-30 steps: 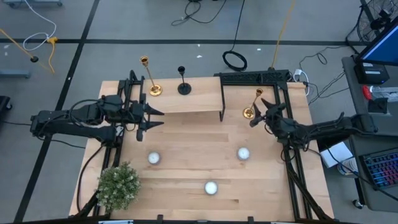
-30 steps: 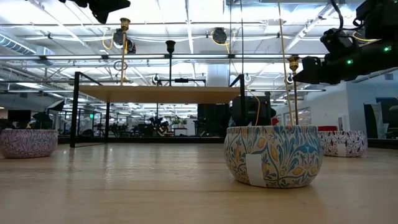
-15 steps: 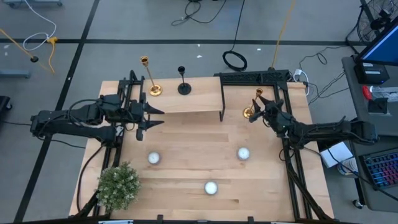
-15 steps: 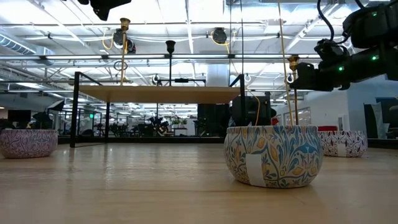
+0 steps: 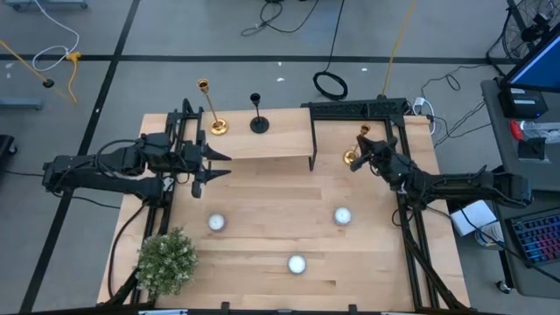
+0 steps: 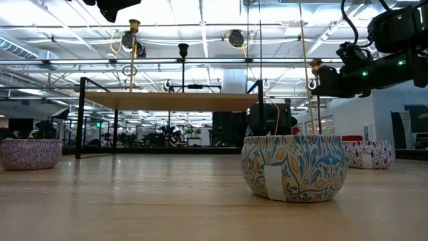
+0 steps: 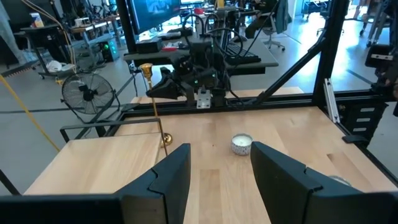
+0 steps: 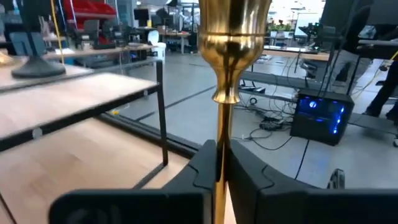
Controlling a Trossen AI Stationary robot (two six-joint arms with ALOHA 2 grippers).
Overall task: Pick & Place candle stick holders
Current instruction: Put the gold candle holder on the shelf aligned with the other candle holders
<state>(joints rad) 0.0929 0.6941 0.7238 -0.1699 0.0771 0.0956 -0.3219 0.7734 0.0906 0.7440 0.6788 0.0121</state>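
the right gripper (image 5: 365, 157) pinches the slim stem of a shiny gold candlestick (image 5: 354, 147) — its dark fingers (image 8: 249, 171) closed tight on polished metal below the flared cup, at the table's right side. the left gripper (image 5: 210, 164) hangs with its fingers spread apart, holding nothing, beside a raised wooden shelf (image 5: 271, 140). on that shelf stand another tall gold candlestick (image 5: 210, 107) and a shorter black candlestick (image 5: 257, 114), upright. the pale plank table (image 5: 262, 223) carries three round tealights (image 5: 216, 222) in patterned cups and a bushy plant (image 5: 165, 261) — cables trail across the grey floor beyond.
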